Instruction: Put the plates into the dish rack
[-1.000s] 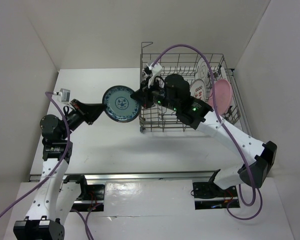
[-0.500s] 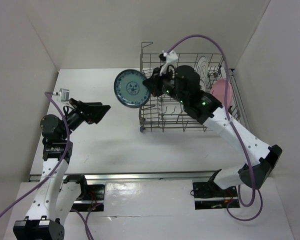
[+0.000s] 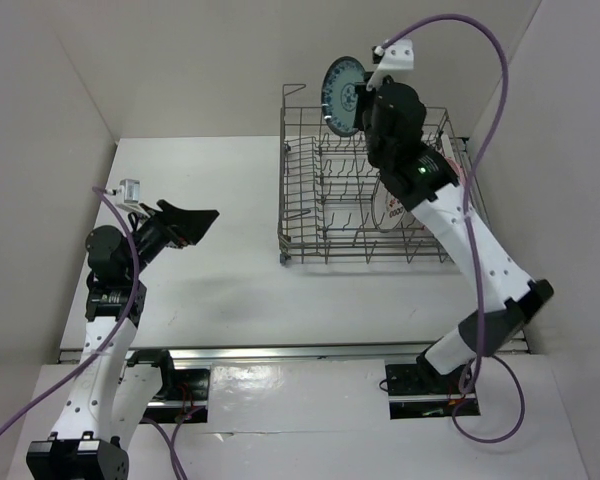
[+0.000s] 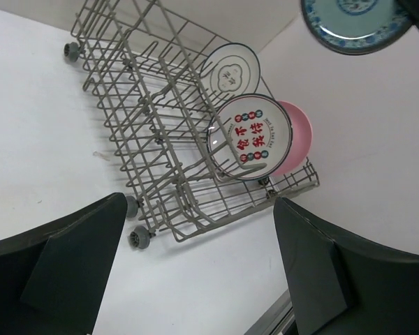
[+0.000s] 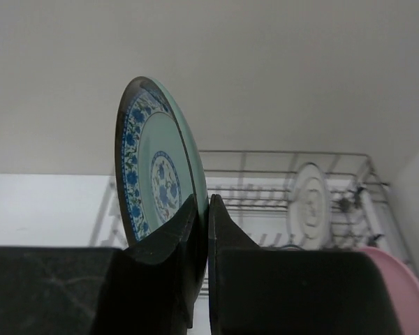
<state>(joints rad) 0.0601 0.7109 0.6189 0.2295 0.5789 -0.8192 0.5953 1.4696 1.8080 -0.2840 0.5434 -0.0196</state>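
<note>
- From above, the left fingers (image 3: 192, 215) were spread wide and empty, hanging over the counter (image 3: 210, 285) well left of the rack (image 3: 325, 200).
- The right fingers (image 3: 363, 102) gripped the teal plate (image 3: 340, 95) by its edge. They held it on edge in the air over the rack's far side, its patterned face turned left.
- The red plate (image 3: 391, 206) stood in the rack's right half, partly hidden by the right arm.

- From the left wrist, the two left fingers (image 4: 73, 255) sat far apart at the bottom corners with nothing between them.
- The rack (image 4: 153, 132) lay on the counter (image 4: 35, 118) beyond them, on small wheels.
- Three plates stood on edge at one end of it. The white plate (image 4: 230, 70) stood farthest back, the red plate (image 4: 252, 137) in front of it, and the pink plate (image 4: 298, 136) just behind the red one, overlapped by it.
- The teal plate (image 4: 353, 24) showed at the top right, up in the air and apart from the rack.

- From the right wrist, the right fingers (image 5: 222, 227) were closed on the lower rim of the teal plate (image 5: 153, 167), one on each face.
- The plate stood nearly upright, seen at a slant.
- Behind it lay the rack (image 5: 258, 187) with the white plate (image 5: 309, 195) upright inside, and the pink plate's (image 5: 399, 287) edge showed at the lower right.
</note>
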